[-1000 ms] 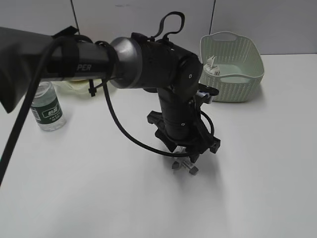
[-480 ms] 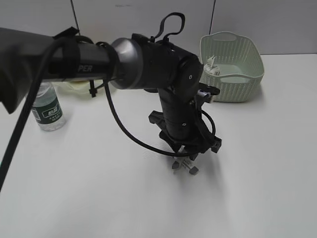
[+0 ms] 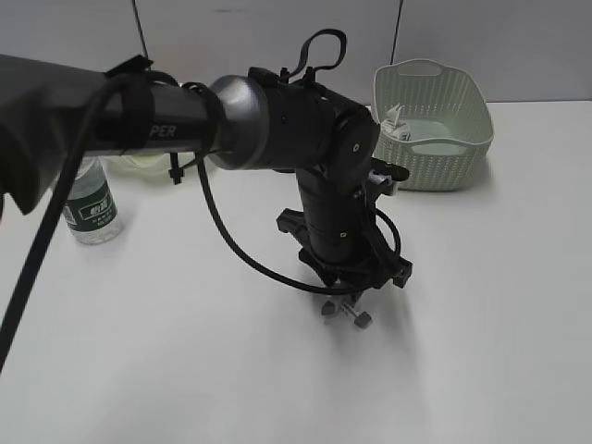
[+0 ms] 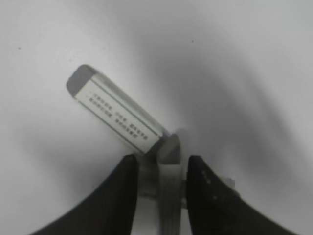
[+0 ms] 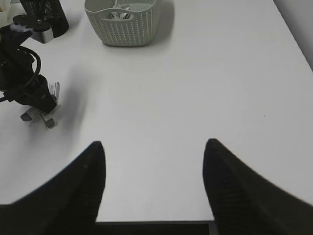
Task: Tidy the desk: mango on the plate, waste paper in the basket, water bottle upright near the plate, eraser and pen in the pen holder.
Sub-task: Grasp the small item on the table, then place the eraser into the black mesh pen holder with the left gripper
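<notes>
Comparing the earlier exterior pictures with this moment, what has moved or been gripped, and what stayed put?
The left gripper has drawn its fingers in around one end of the eraser, which lies on the desk; a firm grip is not clear. The arm barely shifted. The water bottle, basket and right gripper are unchanged.

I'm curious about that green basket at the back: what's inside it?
Inside the basket, white crumpled waste paper lies against the left wall. The near wall hides the rest of the floor.
</notes>
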